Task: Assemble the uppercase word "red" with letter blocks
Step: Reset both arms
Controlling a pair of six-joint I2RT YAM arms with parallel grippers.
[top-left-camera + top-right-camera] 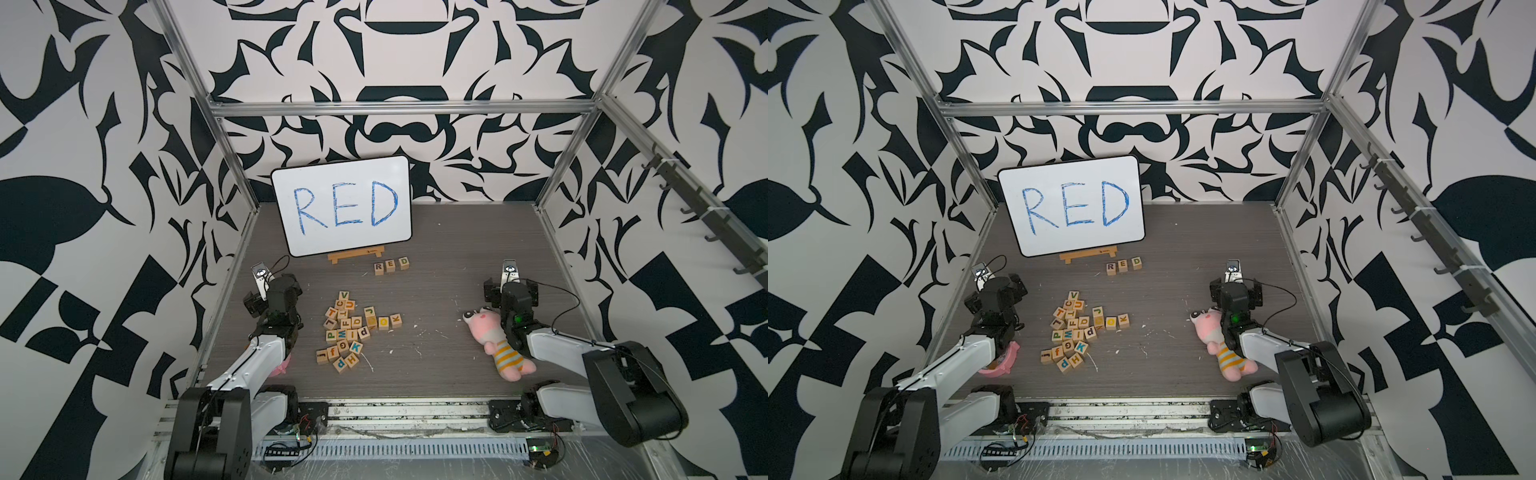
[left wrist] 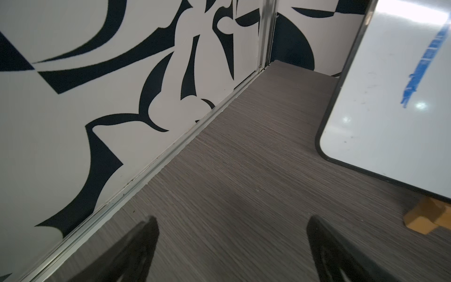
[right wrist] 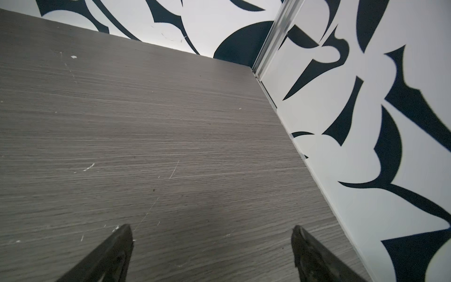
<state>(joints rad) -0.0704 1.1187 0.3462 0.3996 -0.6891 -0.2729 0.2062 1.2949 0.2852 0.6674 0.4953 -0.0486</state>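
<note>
Word "RED" assembled from three pale wooden letter cubes (image 1: 390,266).
Both top views: the row lies mid-frame, just under the white handwritten board (image 1: 340,205), seemingly copying it. Left wrist view: left pincer (image 2: 233,219) gapes wide, empty. Right wrist view: right pincer (image 3: 211,228) likewise, apparently parked clear.

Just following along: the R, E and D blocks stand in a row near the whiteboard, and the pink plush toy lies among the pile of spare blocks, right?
No: the pink plush toy lies apart from the pile of spare blocks, beside the right arm, as both top views show. The rest holds.
</note>
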